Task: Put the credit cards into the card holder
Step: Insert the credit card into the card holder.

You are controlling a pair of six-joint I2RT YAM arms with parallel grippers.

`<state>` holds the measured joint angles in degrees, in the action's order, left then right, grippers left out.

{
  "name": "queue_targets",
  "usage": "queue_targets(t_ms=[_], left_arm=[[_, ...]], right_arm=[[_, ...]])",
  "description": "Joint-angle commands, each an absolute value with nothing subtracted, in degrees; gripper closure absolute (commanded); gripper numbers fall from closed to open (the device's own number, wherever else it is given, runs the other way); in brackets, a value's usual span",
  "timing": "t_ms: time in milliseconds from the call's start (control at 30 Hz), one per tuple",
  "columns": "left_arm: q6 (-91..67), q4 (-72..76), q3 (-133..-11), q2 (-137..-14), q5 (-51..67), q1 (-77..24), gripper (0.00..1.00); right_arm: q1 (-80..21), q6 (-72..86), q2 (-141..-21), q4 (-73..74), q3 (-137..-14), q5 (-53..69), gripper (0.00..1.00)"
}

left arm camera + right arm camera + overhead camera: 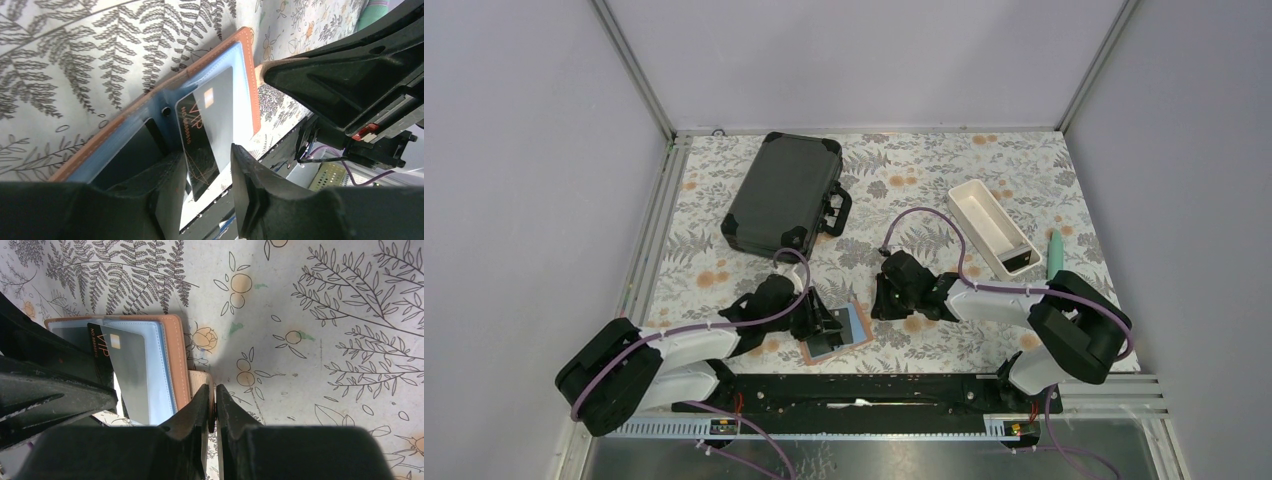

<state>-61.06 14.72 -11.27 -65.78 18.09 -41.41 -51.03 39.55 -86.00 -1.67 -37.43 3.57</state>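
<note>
The tan card holder (852, 330) lies open near the table's front edge, pale blue inside up (220, 60) (155, 355). A black credit card (207, 125) marked VIP sits partly in its pocket, one end sticking out; it also shows in the right wrist view (127, 370). My left gripper (207, 165) is open, its fingers either side of the card's free end, the card against one finger. My right gripper (214, 392) is shut on the holder's tan strap (199, 380) at the holder's edge. A dark shape fills the neighbouring pocket (135, 155).
A large black hard case (784, 195) lies at the back left. A long white tray (991, 225) stands at the back right, with a green object (1056, 255) beside it. The two grippers (824, 322) (879, 300) are close together over the holder.
</note>
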Motion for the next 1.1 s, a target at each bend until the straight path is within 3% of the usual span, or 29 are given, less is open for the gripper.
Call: queue_targets(t_ms=[0, 133, 633, 833, 1067], left_arm=[[-59.0, 2.67, -14.84, -66.53, 12.4, -43.91, 0.58], [-60.11, -2.11, -17.73, -66.32, 10.77, -45.7, 0.44], [-63.28, -13.18, -24.45, -65.27, 6.27, -50.08, 0.16], [-65.36, -13.72, -24.37, -65.07, 5.87, -51.54, 0.11], [-67.82, -10.4, -25.5, -67.36, 6.43, -54.4, 0.14]], right_arm=[[-51.5, 39.3, -84.08, -0.35, -37.5, 1.21, 0.98], [-51.53, 39.09, -83.9, 1.91, -38.1, 0.31, 0.99], [-51.5, 39.28, -80.21, 1.53, -35.64, -1.11, 1.0], [-51.51, 39.1, -79.96, 1.5, -35.56, -1.23, 1.0], [-51.5, 38.77, -80.1, 0.86, -35.55, -1.15, 1.0]])
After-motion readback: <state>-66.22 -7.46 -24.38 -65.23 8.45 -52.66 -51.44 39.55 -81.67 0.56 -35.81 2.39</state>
